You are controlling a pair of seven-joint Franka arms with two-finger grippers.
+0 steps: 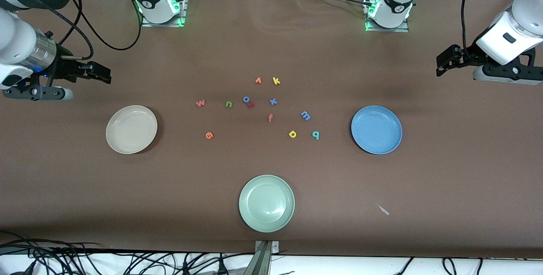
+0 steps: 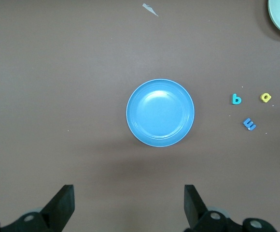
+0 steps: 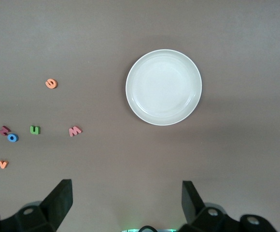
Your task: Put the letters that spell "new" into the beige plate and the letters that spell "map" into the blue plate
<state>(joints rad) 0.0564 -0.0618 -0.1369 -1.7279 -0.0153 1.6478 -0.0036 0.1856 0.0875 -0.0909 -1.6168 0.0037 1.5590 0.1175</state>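
The left gripper (image 2: 128,205) has its fingers wide apart and holds nothing. It hangs over the table at the left arm's end, near the blue plate (image 1: 376,129). The right gripper (image 3: 126,203) is wide apart and empty too, up near the beige plate (image 1: 131,129) at the right arm's end. All the letters lie on the table's middle between the plates: pink w (image 1: 200,103), green n (image 1: 229,104), orange e (image 1: 209,135), blue m (image 1: 305,116), yellow a (image 1: 292,134), teal p (image 1: 315,135).

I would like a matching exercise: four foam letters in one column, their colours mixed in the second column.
Letters:
1. letter n
2. letter e
3. letter a
4. letter m

Colours:
A. yellow
B. light blue
C. green
D. orange

Pairs: 1-C, 2-D, 3-A, 4-B
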